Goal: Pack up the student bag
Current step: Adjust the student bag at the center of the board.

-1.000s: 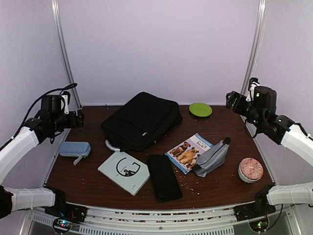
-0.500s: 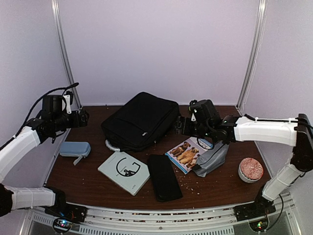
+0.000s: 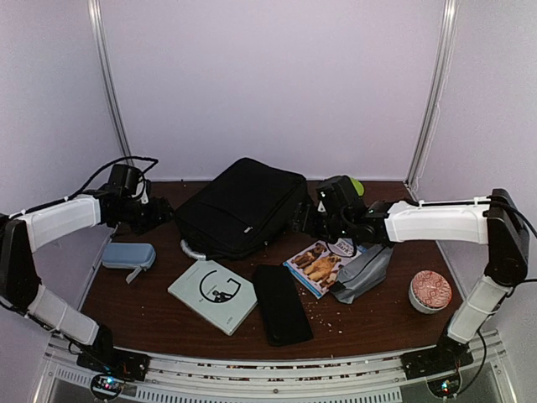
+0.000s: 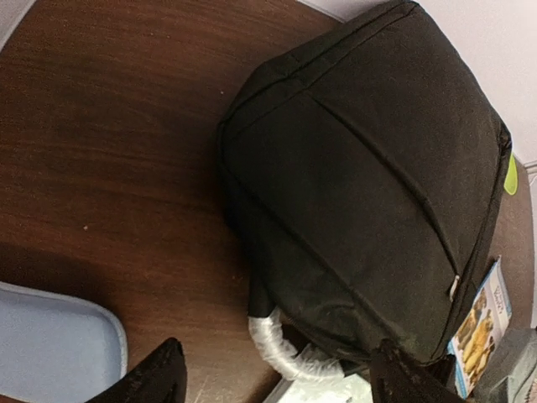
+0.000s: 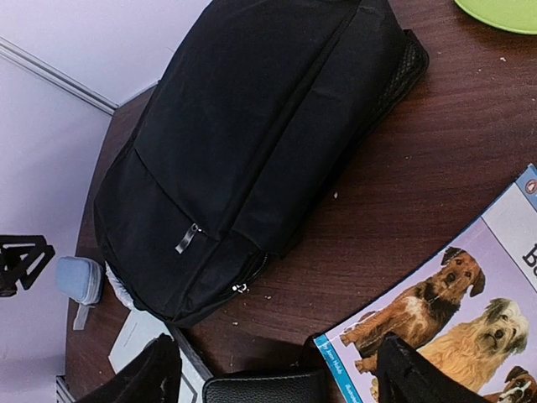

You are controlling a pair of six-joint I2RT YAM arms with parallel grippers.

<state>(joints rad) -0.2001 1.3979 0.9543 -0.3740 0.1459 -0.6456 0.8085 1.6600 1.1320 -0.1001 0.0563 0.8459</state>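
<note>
Top edge crops the student bag [image 5: 252,126] and green plate [image 5: 502,12].

Counting: one student bag [image 3: 242,206], two books [image 3: 323,262] [image 3: 212,295], and one each of black case [image 3: 281,304], grey pouch [image 3: 365,270], blue case [image 3: 128,254], green plate [image 5: 501,10], patterned bowl [image 3: 430,291].

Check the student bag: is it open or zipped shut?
Shut, as far as shows: the student bag lies flat with no compartment gaping in any view; its underside is hidden.
</note>
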